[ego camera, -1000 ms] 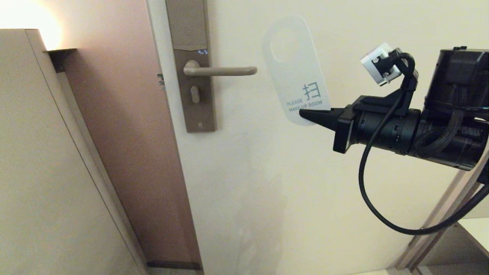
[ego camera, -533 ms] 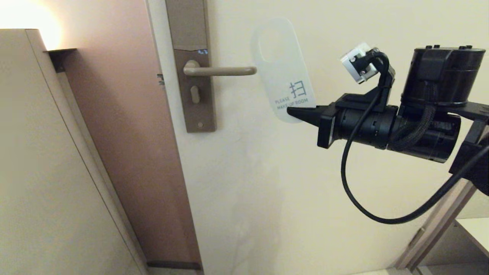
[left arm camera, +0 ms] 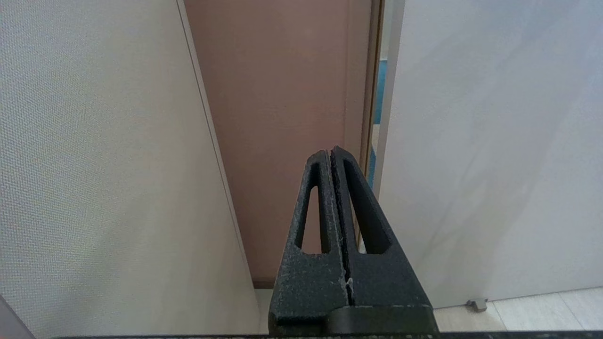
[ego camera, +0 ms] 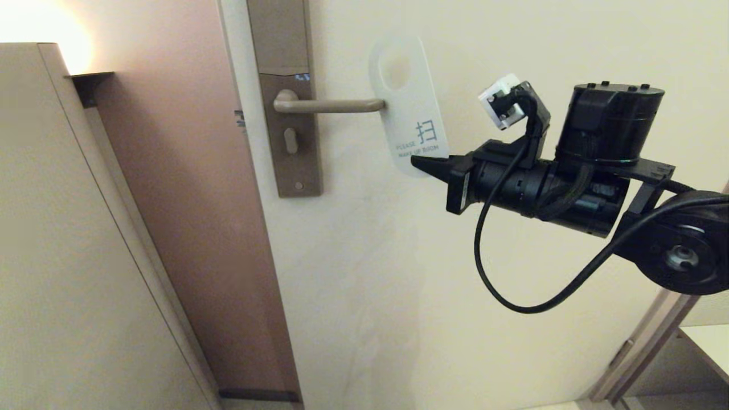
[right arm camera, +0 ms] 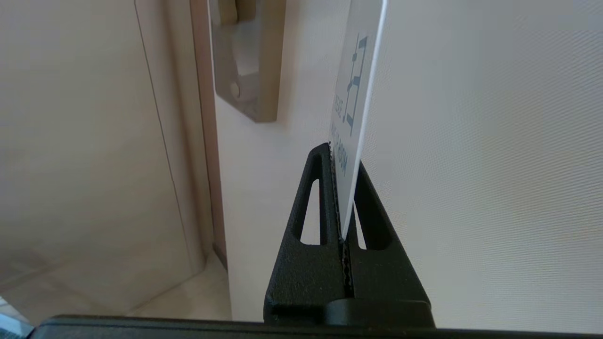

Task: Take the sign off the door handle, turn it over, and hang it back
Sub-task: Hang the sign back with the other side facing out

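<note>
Right gripper [ego camera: 420, 164]: clamped on the white-faced sign's [ego camera: 405, 97] lower end, at the door handle's [ego camera: 330, 105] four o'clock, its oval hole above the lever tip for rehanging. Left gripper [left arm camera: 332, 155]: shut, idle.

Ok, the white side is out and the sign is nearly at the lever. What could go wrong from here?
1. The right gripper pinches only the bottom edge of the sign, so the sign may pivot or slip.
2. The oval hole sits above the door handle, whose tip meets solid card; pushing on could bend the sign.
3. The sign leans, so the hole may catch on the tip.
</note>
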